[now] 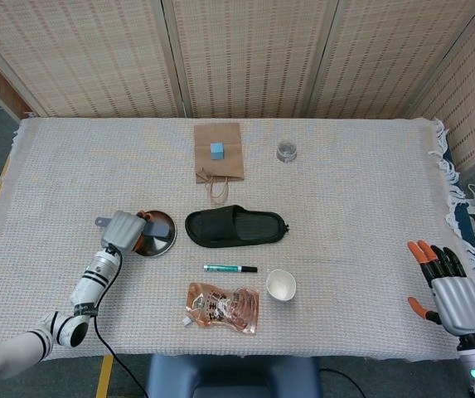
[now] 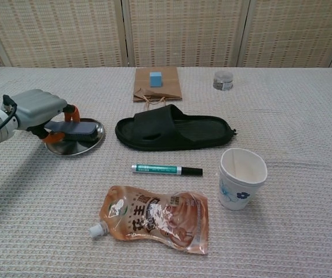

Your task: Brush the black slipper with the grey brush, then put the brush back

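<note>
Left hand (image 2: 38, 111) grasps the grey brush (image 2: 73, 128) by its near-left end, brush over the round metal dish (image 2: 79, 143) toward the table's left edge. Whether the bristles touch the dish cannot be told.

Black slipper (image 2: 174, 132) lies flat mid-table, just right of the dish, toe opening toward it, nothing between the two.

Beyond the slipper, toward the far edge: flat brown paper bag (image 2: 157, 84) with a small blue cube (image 2: 155, 79) on it, and a small clear lidded jar (image 2: 222, 80).

Nearer the front edge: green marker pen with black cap (image 2: 166, 169), white paper cup with blue print (image 2: 241, 177), orange-brown spouted pouch (image 2: 154, 218).

Right hand (image 1: 450, 288) hovers just inside the table's right edge near the front corner, fingers apart, holding nothing.

Table (image 2: 305, 133) covered by a woven beige cloth.
</note>
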